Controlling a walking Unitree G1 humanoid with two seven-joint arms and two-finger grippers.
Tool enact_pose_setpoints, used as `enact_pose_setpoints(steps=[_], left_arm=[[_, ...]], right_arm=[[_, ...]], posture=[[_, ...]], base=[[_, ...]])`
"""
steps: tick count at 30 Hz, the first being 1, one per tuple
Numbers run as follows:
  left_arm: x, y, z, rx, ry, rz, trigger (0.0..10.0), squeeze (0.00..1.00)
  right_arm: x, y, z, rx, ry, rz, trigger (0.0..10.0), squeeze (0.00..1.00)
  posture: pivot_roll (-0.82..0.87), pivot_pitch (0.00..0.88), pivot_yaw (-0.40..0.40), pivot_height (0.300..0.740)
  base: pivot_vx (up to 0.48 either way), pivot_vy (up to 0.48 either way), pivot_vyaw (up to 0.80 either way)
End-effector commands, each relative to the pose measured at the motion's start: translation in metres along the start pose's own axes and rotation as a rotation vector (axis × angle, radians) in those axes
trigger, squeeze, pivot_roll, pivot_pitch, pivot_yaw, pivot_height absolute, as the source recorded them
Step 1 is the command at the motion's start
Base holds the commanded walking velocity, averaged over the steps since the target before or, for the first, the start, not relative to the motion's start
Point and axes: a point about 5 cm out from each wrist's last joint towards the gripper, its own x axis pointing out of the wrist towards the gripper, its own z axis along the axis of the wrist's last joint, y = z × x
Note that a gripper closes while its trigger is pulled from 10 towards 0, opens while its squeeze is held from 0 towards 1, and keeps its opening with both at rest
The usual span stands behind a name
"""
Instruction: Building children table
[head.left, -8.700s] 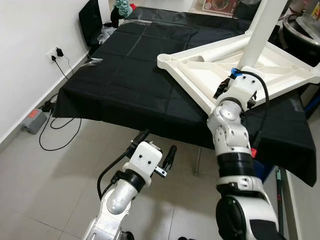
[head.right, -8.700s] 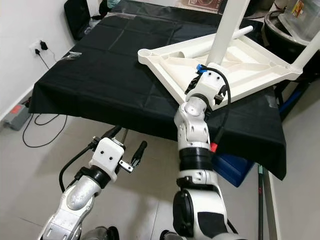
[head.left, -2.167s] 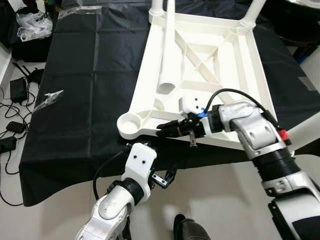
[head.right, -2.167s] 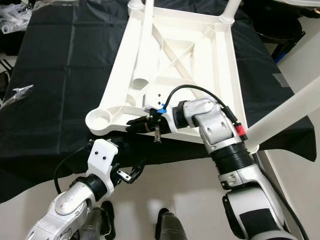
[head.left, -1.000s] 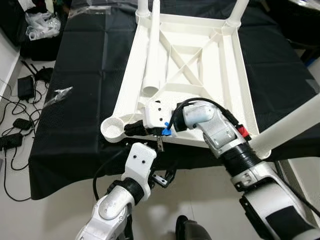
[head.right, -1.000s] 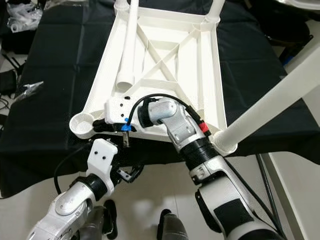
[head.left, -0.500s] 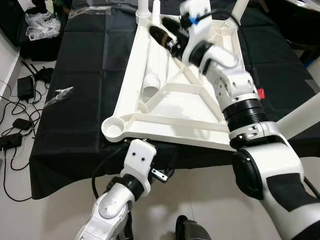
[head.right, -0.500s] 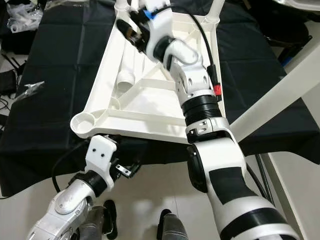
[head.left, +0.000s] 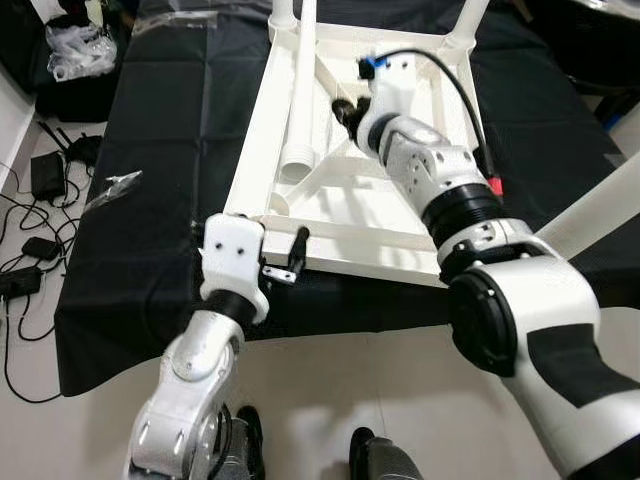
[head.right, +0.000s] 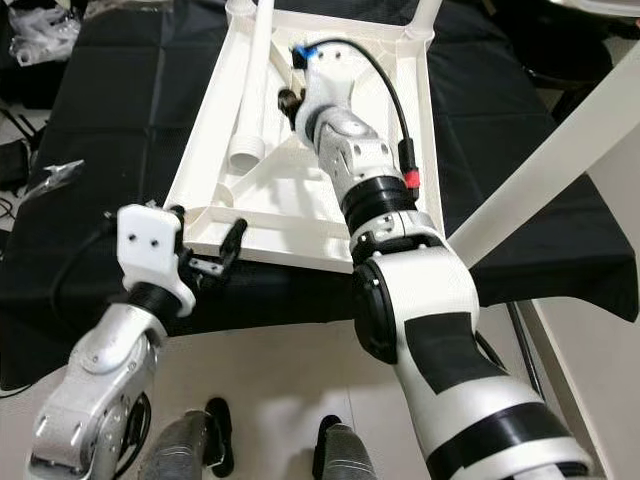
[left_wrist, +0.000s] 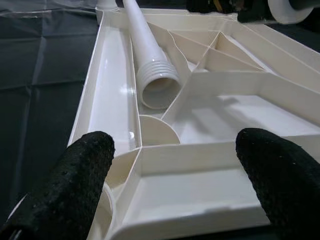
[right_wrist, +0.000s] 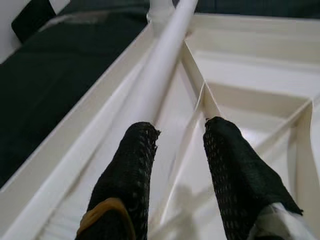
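Note:
The white plastic table top (head.left: 345, 238) lies upside down on a black-covered table (head.left: 170, 130). A loose white leg (head.left: 300, 90) rests inside it along the left rail, its threaded end (left_wrist: 157, 82) pointing toward me. One fitted leg (head.left: 590, 215) sticks out from the near right corner. My left gripper (left_wrist: 175, 142) is open, raised at the near left corner, facing the frame's ribs. My right gripper (right_wrist: 182, 127) is open over the middle of the frame (head.left: 342, 108), just right of the loose leg, its fingers astride a thin rib.
A clear plastic bag (head.left: 112, 188) lies on the cloth at the left. Cables and adapters (head.left: 40, 180) litter the floor beside the table's left side. Two more fitted legs rise at the far corners (head.left: 283, 12).
My left gripper has moved forward from the table edge to the near left corner. My right gripper has drawn back from the far end of the loose leg toward the frame's middle.

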Motion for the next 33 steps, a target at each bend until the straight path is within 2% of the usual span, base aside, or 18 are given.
enact_pose_setpoints(steps=[1,4,11,12,14,15,22,23,25,26,32,33], left_arm=[[-0.001,-0.001,0.004,0.005,-0.007,0.011,10.0,0.00],[-0.001,0.001,0.009,0.054,-0.022,0.011,10.0,0.00],[0.007,0.021,0.009,0.107,0.000,0.085,10.0,0.00],[0.007,0.023,0.009,0.114,0.006,0.092,10.0,0.00],[0.008,0.024,0.009,0.117,0.011,0.096,10.0,0.00],[0.007,0.024,0.010,0.115,0.018,0.102,10.0,0.00],[0.004,0.019,0.012,0.109,0.018,0.101,10.0,0.00],[0.002,0.018,0.012,0.109,0.022,0.102,10.0,0.00],[0.002,0.018,0.012,0.109,0.022,0.102,10.0,0.00],[0.002,0.018,0.013,0.108,0.020,0.103,10.0,0.00],[0.005,0.017,0.017,0.107,0.001,0.102,10.0,0.00],[0.009,0.017,0.023,0.114,-0.030,0.101,10.0,0.00]], right_arm=[[0.000,0.001,-0.002,0.050,0.006,0.014,10.0,0.00],[0.001,0.008,0.002,0.115,0.003,0.067,10.0,0.00],[0.003,0.023,-0.007,0.107,0.077,0.118,10.0,0.00],[0.004,0.026,-0.010,0.106,0.092,0.120,10.0,0.06],[0.004,0.027,-0.012,0.106,0.099,0.122,10.0,0.06],[0.004,0.030,-0.011,0.099,0.098,0.130,10.0,1.00],[0.005,0.033,-0.002,0.095,0.065,0.123,10.0,1.00],[0.005,0.037,0.005,0.094,0.042,0.145,10.0,0.40],[0.005,0.037,0.005,0.094,0.042,0.145,10.0,0.40],[0.005,0.037,0.011,0.092,0.014,0.151,10.0,0.00],[0.003,0.031,0.030,0.056,-0.092,0.143,10.0,0.00],[-0.002,0.025,0.049,0.015,-0.222,0.145,10.0,0.00]], posture=[[0.15,0.287,-0.108,0.740],[0.14,0.294,-0.113,0.740],[0.14,0.317,-0.118,0.740],[0.14,0.324,-0.123,0.740],[0.14,0.324,-0.123,0.740],[0.14,0.344,-0.134,0.740],[0.13,0.369,-0.152,0.740],[0.14,0.375,-0.160,0.740],[0.14,0.375,-0.160,0.740],[0.14,0.370,-0.162,0.740],[0.15,0.354,-0.161,0.740],[0.15,0.319,-0.147,0.740]], base=[[0.000,0.000,0.00],[0.000,0.000,0.00],[0.000,0.000,0.00],[0.000,0.000,0.00],[0.000,0.000,0.00],[0.000,0.000,0.00],[0.000,0.000,0.00],[0.000,0.000,0.00],[0.000,0.000,0.00],[0.000,0.000,0.00],[0.000,0.000,0.00],[0.000,0.000,0.00]])
